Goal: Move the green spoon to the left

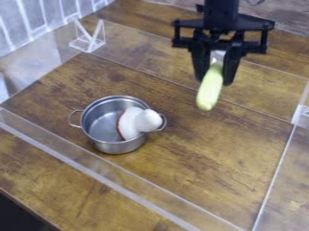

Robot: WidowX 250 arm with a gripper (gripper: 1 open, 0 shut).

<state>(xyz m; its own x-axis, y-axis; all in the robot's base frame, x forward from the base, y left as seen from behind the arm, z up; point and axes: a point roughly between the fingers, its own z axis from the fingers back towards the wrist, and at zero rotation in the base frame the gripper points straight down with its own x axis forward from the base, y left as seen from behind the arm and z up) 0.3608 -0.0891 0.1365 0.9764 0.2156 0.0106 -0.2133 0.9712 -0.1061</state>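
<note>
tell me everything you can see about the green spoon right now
The green spoon shows as a thick yellow-green handle, plastic by its look. It hangs clear of the table, tilted, its lower end leaning toward the pot. Its upper end is clamped in the shut gripper, the only thing touching it. The bowl end is hidden by the fingers.

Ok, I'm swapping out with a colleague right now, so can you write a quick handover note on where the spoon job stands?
Gripper: shut on the green spoon, pointing down, up in the air over the right part of the wooden table.
Green spoon: hanging from the gripper, clear of the table, tilted a little.
Steel pot: on the table to the left of the spoon, with a white object inside.
Done: spoon picked up and lifted.
Left: carry it to the left and set it down, keeping clear of the pot, then release.
</note>
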